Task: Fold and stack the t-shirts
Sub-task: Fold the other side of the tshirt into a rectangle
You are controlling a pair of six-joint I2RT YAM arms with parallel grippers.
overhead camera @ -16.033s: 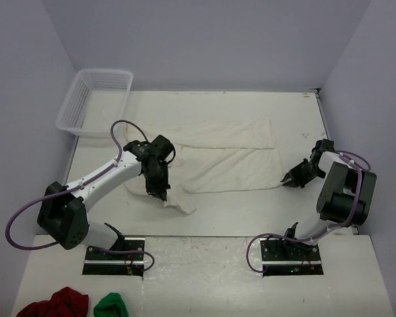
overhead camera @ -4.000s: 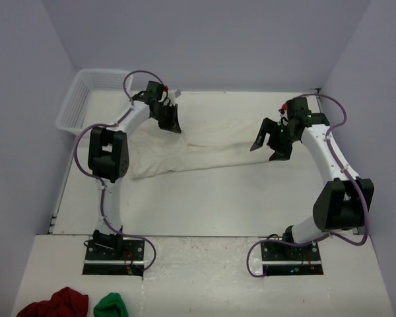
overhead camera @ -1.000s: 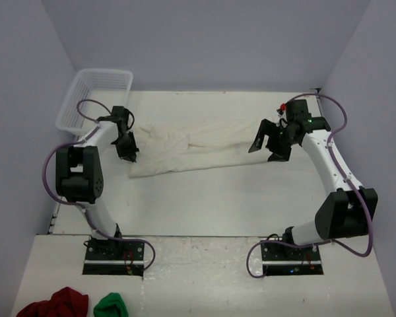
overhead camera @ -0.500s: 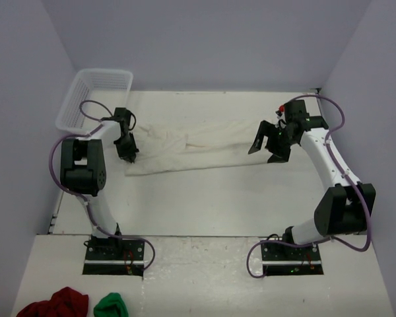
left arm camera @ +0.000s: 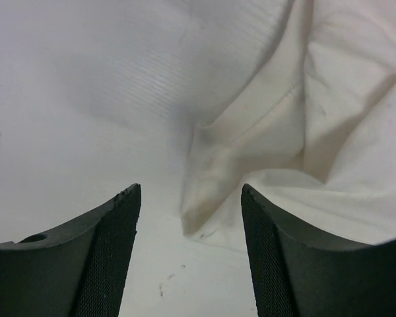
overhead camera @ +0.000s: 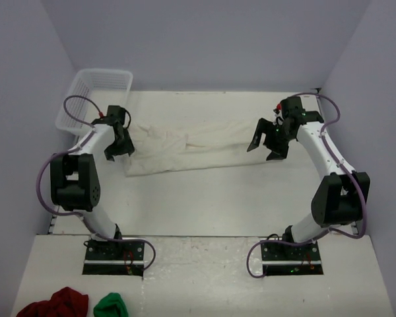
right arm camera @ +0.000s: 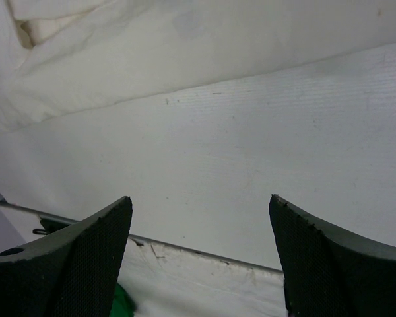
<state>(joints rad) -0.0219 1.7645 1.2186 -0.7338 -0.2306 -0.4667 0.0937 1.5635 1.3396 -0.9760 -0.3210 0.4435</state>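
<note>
Top view, left to right.

- Near left corner, on the board in front of the arm bases: dark red crumpled cloth bundle (overhead camera: 53,303), and just right of it a small bright green cloth bundle (overhead camera: 111,306). Both lie well apart from the shirt.
- Far left corner: white plastic mesh basket (overhead camera: 96,98), at the edge of the white surface (overhead camera: 204,198).
- Left arm (overhead camera: 92,140) reaches out to the left end of the shirt. Left jaws are parted and grip nothing. In the left wrist view the black textured fingers (left arm camera: 105,251) stand apart over bare surface, and a folded corner of cloth shows in the gap, beyond their tips.
- Off-white cotton t-shirt (overhead camera: 185,148) lies flat on the far half of the surface, gathered into a long band. Its long axis runs left to right, slightly skewed, with the left end nearer the arm bases and the right end farther back. The left end is broader and the right end narrower. I cannot tell which end is collar and which is hem. Creases run along the length (left arm camera: 251,152).
- Right arm (overhead camera: 323,148) arches over to the shirt's right end. Right jaws are spread wide and hold nothing. In the right wrist view the fingers (right arm camera: 72,264) frame bare surface, and the shirt's edge (right arm camera: 185,53) lies across the top of that view.
</note>
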